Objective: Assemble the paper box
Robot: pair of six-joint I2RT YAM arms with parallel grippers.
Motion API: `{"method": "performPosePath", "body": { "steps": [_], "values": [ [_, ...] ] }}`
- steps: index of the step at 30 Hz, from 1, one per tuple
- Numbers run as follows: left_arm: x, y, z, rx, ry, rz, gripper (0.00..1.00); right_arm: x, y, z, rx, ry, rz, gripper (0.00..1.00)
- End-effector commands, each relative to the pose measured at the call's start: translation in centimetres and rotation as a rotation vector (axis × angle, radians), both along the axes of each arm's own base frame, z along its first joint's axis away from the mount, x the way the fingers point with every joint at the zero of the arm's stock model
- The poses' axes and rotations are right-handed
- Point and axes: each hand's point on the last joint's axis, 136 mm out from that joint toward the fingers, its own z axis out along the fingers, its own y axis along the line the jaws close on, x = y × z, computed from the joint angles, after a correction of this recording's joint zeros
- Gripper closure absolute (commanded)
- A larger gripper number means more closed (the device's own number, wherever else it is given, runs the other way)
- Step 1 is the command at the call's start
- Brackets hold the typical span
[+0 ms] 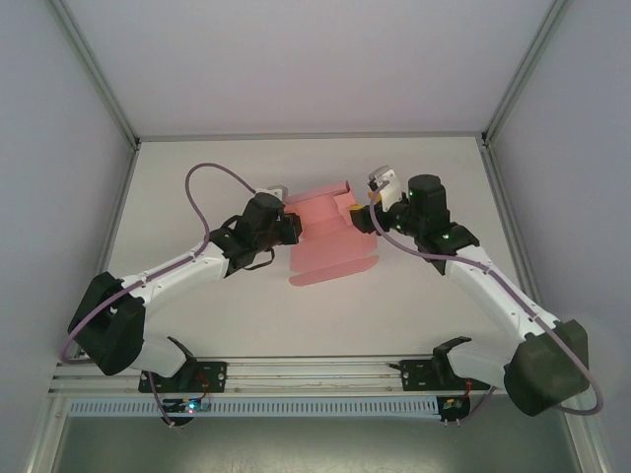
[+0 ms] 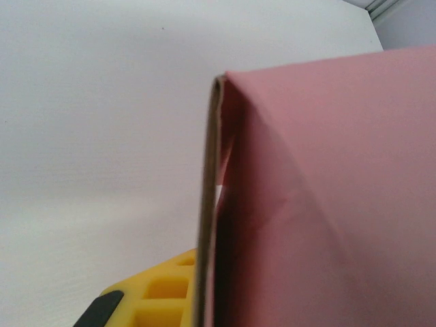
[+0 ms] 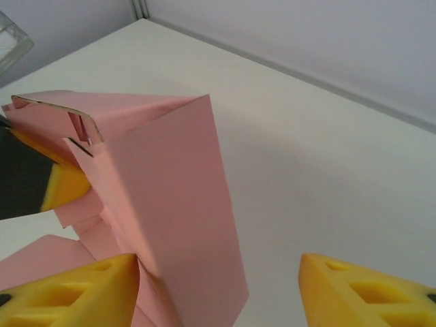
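right jaws: wide, nothing pinched | paper box [image 3: 163,197]: mid-surface [image 1: 197,177], upright panel rising between our right jaws, hugging one pad, long edge running away from us | beyond: left jaws clamped on its far wall | we reckon right's the free one to fold

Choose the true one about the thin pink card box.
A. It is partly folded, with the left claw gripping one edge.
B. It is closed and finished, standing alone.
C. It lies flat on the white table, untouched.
A: the thin pink card box has panels standing up, the left claw is shut on its edge, and the right claw stands open with a panel between its fingers.
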Motion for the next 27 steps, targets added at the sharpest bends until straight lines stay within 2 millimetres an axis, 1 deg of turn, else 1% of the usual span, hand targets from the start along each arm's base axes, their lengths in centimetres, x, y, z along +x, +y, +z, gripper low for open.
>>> {"method": "performPosePath", "body": {
  "steps": [1, 4, 6, 7, 10, 13, 14, 15, 17, 19, 21, 24, 27],
  "values": [
    [0.3, 0.1, 1.4, -0.018, -0.042, -0.007, 1.0, 0.7, 0.5, 0.5, -0.033, -0.019, 0.016, 0.38],
    [0.3, 0.0, 1.4, -0.018, -0.035, -0.006, 1.0, 0.4, 1.6, -0.4, -0.058, -0.012, 0.047, 0.39],
    [0.3, -0.2, 1.4, -0.018, -0.031, -0.013, 1.0, 0.6, 2.0, -0.8, -0.072, -0.006, 0.047, 0.45],
    [0.3, -0.2, 1.5, -0.018, -0.031, -0.014, 1.0, 0.7, 2.1, -0.9, -0.08, -0.006, 0.04, 0.46],
    [0.4, -0.2, 1.5, -0.018, -0.027, -0.014, 1.0, 1.7, 1.8, -0.9, -0.113, -0.018, -0.016, 0.49],
    [0.4, -0.1, 1.3, -0.01, -0.019, -0.01, 1.0, 2.7, 1.2, -0.5, -0.13, -0.041, -0.089, 0.57],
    [0.4, -0.1, 1.2, -0.011, -0.01, -0.003, 1.0, 2.9, 1.0, -0.4, -0.143, -0.05, -0.111, 0.58],
    [0.3, -0.2, 1.1, -0.012, -0.004, -0.004, 1.0, 3.3, 0.6, -0.2, -0.155, -0.064, -0.148, 0.58],
    [0.2, -0.2, 0.8, -0.006, 0.009, 0.001, 1.0, 4.2, -0.3, 0.1, -0.185, -0.098, -0.244, 0.63],
    [0.1, -0.2, 0.5, 0.014, 0.019, 0.004, 1.0, 5.1, -1.6, 0.5, -0.202, -0.124, -0.361, 0.73],
    [0.0, -0.4, 0.3, 0.02, 0.031, 0.001, 1.0, 5.6, -2.4, 0.5, -0.231, -0.139, -0.45, 0.8],
    [-0.5, -0.9, -0.1, 0.032, 0.064, -0.002, 1.0, 6.6, -4.6, 0.5, -0.246, -0.168, -0.651, 0.91],
    [-0.9, -0.6, -0.4, 0.053, 0.115, 0.045, 1.0, 6.9, -7.6, 0.5, -0.27, -0.179, -0.878, 0.96]
  ]
}}
